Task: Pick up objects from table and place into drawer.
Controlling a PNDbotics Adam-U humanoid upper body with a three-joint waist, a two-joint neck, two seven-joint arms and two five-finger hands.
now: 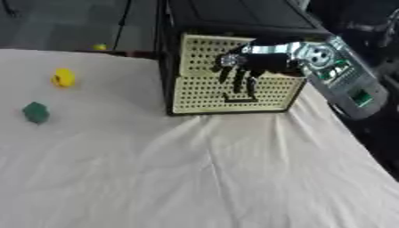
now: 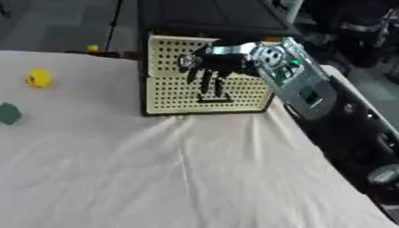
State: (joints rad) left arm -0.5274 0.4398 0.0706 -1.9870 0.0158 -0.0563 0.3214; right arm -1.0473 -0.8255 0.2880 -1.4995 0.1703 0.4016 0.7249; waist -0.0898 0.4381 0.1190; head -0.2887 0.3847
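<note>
- The yellow object (image 1: 63, 77) sits far left on the table (image 1: 218, 178), and a green object (image 1: 35, 112) lies just nearer, close to the left edge; the two are apart.
- The drawer unit (image 1: 234, 84), a black box with pale perforated fronts, stands at the far middle of the white-clothed table.
- The right hand (image 1: 248, 67) hangs in front of the drawer fronts, fingers pointing down and relaxed, holding nothing; whether it touches the dark handle (image 1: 240, 100) low on the front, I cannot tell.
- Its silver forearm (image 1: 347, 82) comes in from the right.
</note>
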